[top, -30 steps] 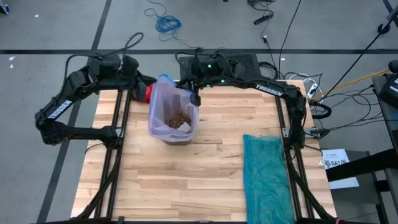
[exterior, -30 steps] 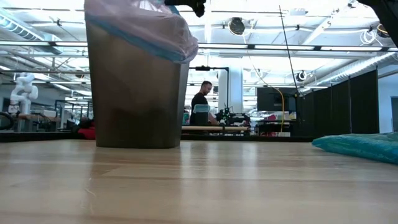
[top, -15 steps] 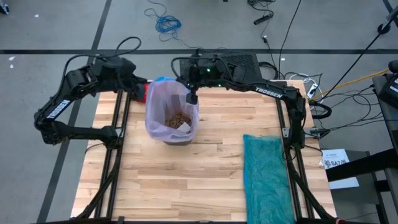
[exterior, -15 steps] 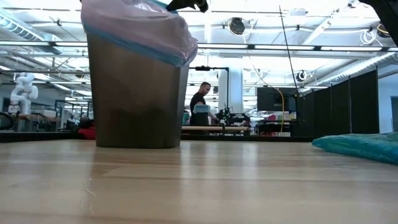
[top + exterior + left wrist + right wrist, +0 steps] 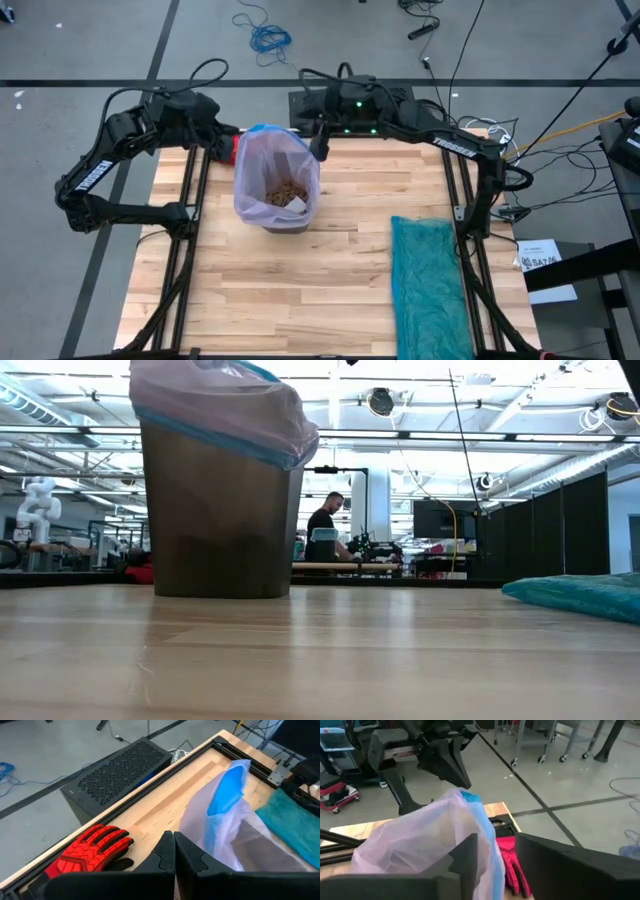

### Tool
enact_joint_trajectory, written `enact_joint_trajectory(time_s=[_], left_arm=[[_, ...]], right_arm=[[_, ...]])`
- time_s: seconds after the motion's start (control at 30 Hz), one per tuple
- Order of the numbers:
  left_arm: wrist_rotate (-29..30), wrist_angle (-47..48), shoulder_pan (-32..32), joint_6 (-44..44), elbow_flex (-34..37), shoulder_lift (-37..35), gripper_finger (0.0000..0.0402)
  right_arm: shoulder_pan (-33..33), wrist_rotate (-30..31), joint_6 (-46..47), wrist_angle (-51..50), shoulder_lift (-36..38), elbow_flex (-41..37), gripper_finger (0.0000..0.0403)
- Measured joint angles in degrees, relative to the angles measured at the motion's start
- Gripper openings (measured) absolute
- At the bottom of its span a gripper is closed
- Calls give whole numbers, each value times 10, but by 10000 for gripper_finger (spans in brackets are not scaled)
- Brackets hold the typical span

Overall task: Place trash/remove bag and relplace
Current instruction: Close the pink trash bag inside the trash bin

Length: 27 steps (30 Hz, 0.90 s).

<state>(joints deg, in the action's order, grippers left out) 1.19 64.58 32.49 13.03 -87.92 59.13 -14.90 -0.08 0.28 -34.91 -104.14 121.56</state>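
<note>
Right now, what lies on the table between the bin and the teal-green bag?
Nothing: in the high view only bare wood separates the bin from the teal-green bag.

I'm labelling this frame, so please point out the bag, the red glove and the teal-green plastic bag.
bag (image 5: 262,165): high view, on its lilac side wall.
red glove (image 5: 90,850): left wrist view, on its back.
teal-green plastic bag (image 5: 428,285): high view, on its middle.

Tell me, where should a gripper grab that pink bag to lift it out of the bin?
Probably at the loose plastic bunched above the bin's rim, coming down from above. The bag folds over the bin, leaving slack there. The right gripper hangs open beside that edge; the left gripper is shut at the opposite side.
</note>
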Motion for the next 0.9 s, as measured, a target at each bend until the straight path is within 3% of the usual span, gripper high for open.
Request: enact_joint_trajectory(time_s=[0.33, 0.53, 0.73, 0.9], left_arm=[[-89, -80, 12, -1, -2, 0, 30], [-142, -80, 30, -15, -13, 0, 68], [-147, -80, 42, -25, -13, 0, 77], [-157, -80, 54, -30, -13, 0, 78]], right_arm=[[33, -4, 91, -147, 45, 0, 185], [80, -116, 198, -264, 52, -1, 198], [181, -59, 258, -298, 53, -35, 199], [239, -10, 355, -238, 53, -154, 199]])
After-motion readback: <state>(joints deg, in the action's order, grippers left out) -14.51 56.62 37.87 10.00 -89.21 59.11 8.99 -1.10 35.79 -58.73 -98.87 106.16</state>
